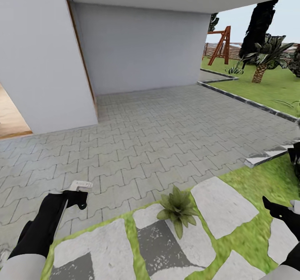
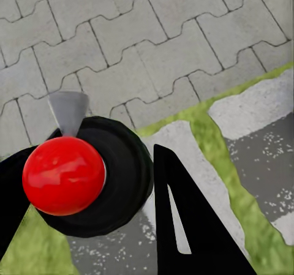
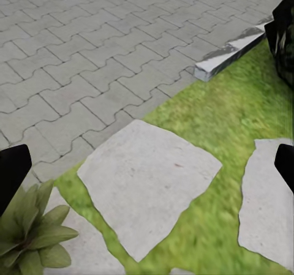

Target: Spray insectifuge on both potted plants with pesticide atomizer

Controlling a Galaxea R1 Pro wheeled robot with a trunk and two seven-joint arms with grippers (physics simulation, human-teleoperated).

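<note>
My left gripper is shut on the pesticide atomizer, and its pale trigger head pokes out above the black fingers. In the left wrist view the atomizer appears end-on as a red cap over a dark round body, held between the black fingers above the edge of the paving. One potted plant, a low rosette of pointed green leaves, sits among the stepping stones to the right of that gripper. Beyond the plant to the right, my right gripper hangs open and empty over the lawn. The right wrist view has the plant at its corner.
Grey interlocking paving runs to the white house wall. Lawn with irregular stepping stones lies in front, bordered by a stone kerb. A dark bush stands at the right edge. A palm and a red swing frame stand far back.
</note>
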